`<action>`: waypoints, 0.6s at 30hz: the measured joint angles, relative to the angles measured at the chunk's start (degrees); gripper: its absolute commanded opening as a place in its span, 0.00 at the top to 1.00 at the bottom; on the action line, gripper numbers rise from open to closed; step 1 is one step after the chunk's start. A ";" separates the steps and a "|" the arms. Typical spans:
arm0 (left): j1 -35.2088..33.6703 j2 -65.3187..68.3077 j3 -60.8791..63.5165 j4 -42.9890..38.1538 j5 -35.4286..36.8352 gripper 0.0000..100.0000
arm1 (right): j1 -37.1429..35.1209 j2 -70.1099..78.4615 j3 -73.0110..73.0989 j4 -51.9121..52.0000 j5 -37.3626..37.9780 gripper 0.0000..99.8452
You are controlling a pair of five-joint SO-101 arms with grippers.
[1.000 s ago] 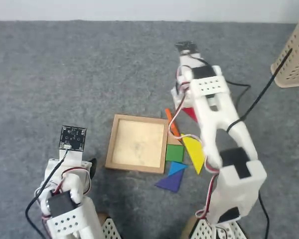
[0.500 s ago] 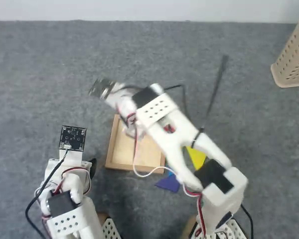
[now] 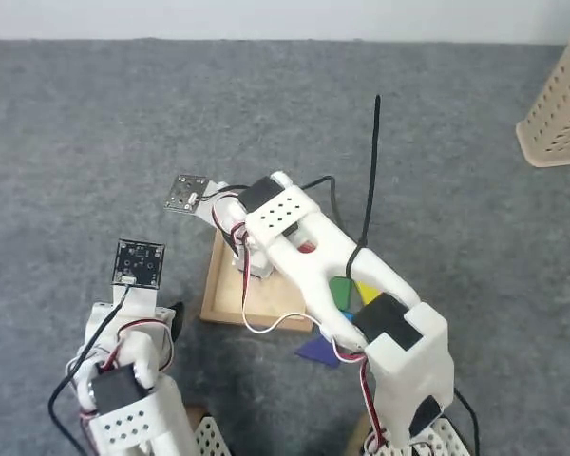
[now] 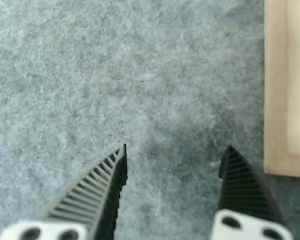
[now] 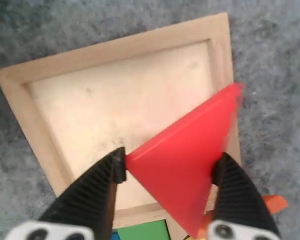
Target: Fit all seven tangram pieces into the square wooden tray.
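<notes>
Red triangle (image 5: 200,135) clamped in right gripper (image 5: 170,164), over tray (image 5: 115,50), one corner overhanging rim. Likely best: shift triangle inward, square its edges to tray walls, tuck into corner, lower flat before release, leaving room for other six. Right arm (image 3: 313,256) stretched across tray, wrist pointing down. Left gripper (image 4: 172,165) wide, empty, over carpet (image 4: 90,75) just beside tray.

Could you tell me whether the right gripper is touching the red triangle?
Touching. In the right wrist view, the right gripper has both fingers against opposite edges of the red triangle, with no gap.
</notes>
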 measured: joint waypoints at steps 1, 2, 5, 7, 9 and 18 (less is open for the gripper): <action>0.00 0.00 0.00 0.00 0.00 0.72 | 0.00 0.00 0.00 0.00 0.09 0.72; 0.00 0.00 0.00 0.00 0.00 0.72 | 0.00 0.00 0.00 0.00 0.09 0.72; 0.00 0.00 0.00 0.00 0.00 0.72 | 0.00 0.00 0.00 0.00 0.09 0.72; 0.00 0.00 0.00 0.00 0.00 0.72 | 0.00 0.00 0.00 0.00 0.09 0.72; 0.00 0.00 0.00 0.00 0.00 0.72 | 0.00 0.00 0.00 0.00 0.18 0.73; 0.00 0.00 0.00 0.00 0.00 0.72 | 1.76 -6.15 1.93 1.58 -6.86 0.93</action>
